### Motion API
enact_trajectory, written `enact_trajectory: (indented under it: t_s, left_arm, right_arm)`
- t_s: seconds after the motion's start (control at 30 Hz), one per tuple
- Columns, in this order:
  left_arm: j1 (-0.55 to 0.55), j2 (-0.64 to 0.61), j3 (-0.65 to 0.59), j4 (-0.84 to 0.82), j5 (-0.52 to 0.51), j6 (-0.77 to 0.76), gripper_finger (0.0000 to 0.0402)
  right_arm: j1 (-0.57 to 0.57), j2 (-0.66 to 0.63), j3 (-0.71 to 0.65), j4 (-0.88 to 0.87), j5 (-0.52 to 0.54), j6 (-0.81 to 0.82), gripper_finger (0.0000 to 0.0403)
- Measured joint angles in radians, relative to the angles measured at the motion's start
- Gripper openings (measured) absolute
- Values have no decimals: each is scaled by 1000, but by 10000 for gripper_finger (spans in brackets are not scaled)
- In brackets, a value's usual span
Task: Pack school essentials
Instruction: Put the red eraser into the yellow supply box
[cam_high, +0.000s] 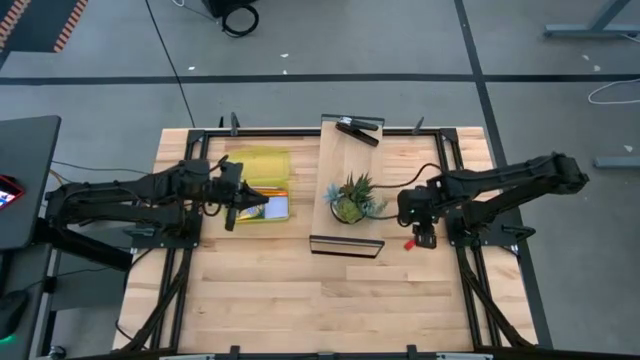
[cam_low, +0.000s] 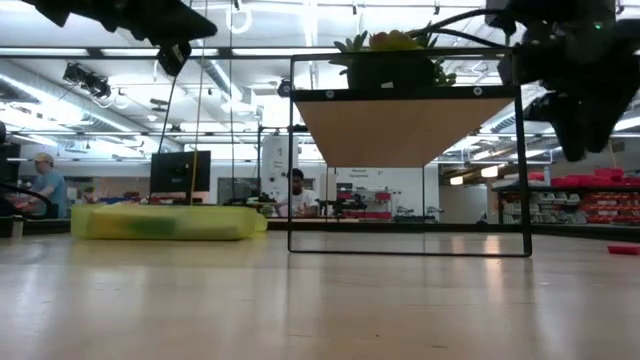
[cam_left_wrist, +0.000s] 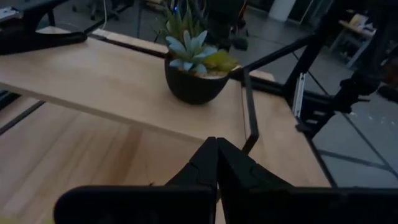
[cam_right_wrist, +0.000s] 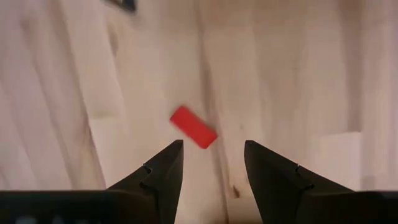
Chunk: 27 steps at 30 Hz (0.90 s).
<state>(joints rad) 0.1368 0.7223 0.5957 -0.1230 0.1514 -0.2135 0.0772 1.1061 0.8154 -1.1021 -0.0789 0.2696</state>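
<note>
Our right end effector (cam_right_wrist: 211, 163) hangs over the bench (cam_high: 300, 300) with its fingers spread and nothing between them, the small red block (cam_right_wrist: 193, 127) lying loose on the wood just ahead of the fingertips. In the overhead view the same block (cam_high: 409, 243) sits beside that end effector (cam_high: 425, 238), apart from everything else. We judge this piece is the next pickup and is not yet packed.

Across the bench, our left end effector (cam_left_wrist: 216, 149) is pinched closed and empty, raised near the yellow pouch (cam_high: 258, 168) at the bench's left side. Inside the open pouch lies a yellow-and-green crayon box (cam_high: 262, 208) with a pale blue pad (cam_high: 277, 207) touching it. No pencils can be made out.

Between the arms, a potted plant (cam_high: 351, 199) stands on a raised wooden shelf (cam_high: 345, 150) and takes no part in the job. As we read it, the packing is only partly done.
</note>
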Motion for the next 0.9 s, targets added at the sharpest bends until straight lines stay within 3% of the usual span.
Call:
enact_trajectory:
  t_s: [0.13, 0.3, 0.5, 0.67, 0.77, 0.9]
  left_arm:
    - [-17, -27, 0, 0, -20, -12, 13]
    - [-18, -36, 0, -4, -45, -9, 6]
    - [-18, -36, 0, -15, -54, -9, 10]
    - [-18, -36, 0, -32, -61, -10, 15]
    - [-18, -36, 0, -33, -65, -10, 10]
    - [-18, -36, 0, -36, -65, -9, 4]
  right_arm:
    - [0, 0, -24, 1, -69, -122, 176]
    - [0, 0, -38, 1, -98, -402, 176]
    - [7, 3, -46, 10, -104, -454, 176]
    - [94, 0, -30, 9, -83, -653, 176]
    - [149, 27, -30, 23, -68, -756, 176]
    - [186, 111, -32, 73, -59, -764, 177]
